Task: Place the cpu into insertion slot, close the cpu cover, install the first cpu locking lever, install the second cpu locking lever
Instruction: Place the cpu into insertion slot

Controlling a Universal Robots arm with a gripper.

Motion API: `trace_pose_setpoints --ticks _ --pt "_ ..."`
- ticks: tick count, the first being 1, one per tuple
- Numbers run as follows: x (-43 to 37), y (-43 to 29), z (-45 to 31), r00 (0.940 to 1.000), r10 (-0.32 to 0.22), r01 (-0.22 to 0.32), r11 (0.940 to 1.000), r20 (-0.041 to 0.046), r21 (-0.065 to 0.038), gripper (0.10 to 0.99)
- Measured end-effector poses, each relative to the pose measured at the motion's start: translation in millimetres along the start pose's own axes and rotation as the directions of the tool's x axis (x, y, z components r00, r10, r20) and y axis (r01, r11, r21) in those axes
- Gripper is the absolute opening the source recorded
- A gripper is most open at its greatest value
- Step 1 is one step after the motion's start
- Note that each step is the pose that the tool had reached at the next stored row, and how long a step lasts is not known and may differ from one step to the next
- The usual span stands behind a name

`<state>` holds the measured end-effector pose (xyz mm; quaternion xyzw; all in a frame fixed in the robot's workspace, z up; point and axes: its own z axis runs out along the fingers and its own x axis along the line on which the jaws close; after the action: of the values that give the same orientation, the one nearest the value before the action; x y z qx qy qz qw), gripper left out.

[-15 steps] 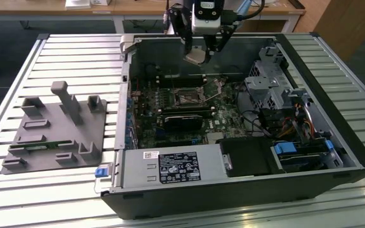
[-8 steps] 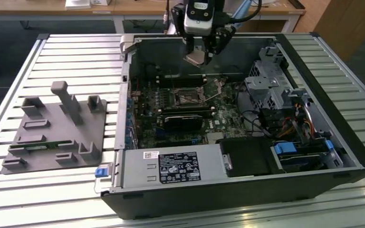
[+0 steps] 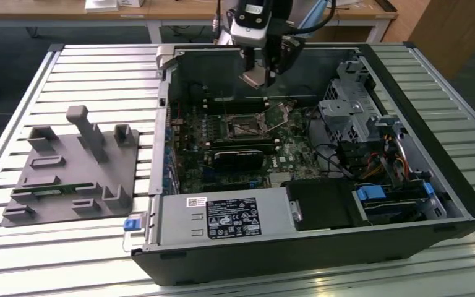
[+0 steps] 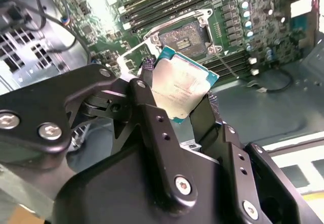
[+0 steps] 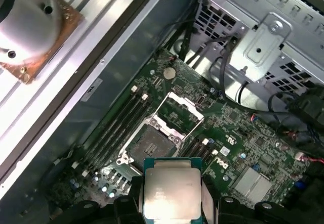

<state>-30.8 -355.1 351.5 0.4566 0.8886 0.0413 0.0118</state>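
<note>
I count one cpu [image 5: 172, 191], one insertion slot [image 5: 151, 142], one cpu cover [image 5: 180, 110], one computer case [image 3: 303, 253], one grey fixture plate [image 3: 56, 179]

The cpu [image 5: 172, 196] has a smooth, shiny silver metal top. The cpu cover [image 5: 183, 101] is thin bright metal. The computer case [image 3: 303, 257] looks dull black outside, bare grey metal inside. The table [image 3: 97, 68] is ribbed pale metal; the tray [image 3: 77, 173] is matt grey plastic.

cpu [image 5: 172, 193] in pincer [image 4: 179, 85], above insertion slot [image 5: 152, 144], cpu cover [image 5: 181, 114] alongside
</note>
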Motion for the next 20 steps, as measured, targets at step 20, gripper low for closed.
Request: trace_pose_setpoints --ticks 20 --pt "-0.1 -0.9 10.7 0.9416 0.336 -0.336 0.9419 0.0274 -0.011 0.541"
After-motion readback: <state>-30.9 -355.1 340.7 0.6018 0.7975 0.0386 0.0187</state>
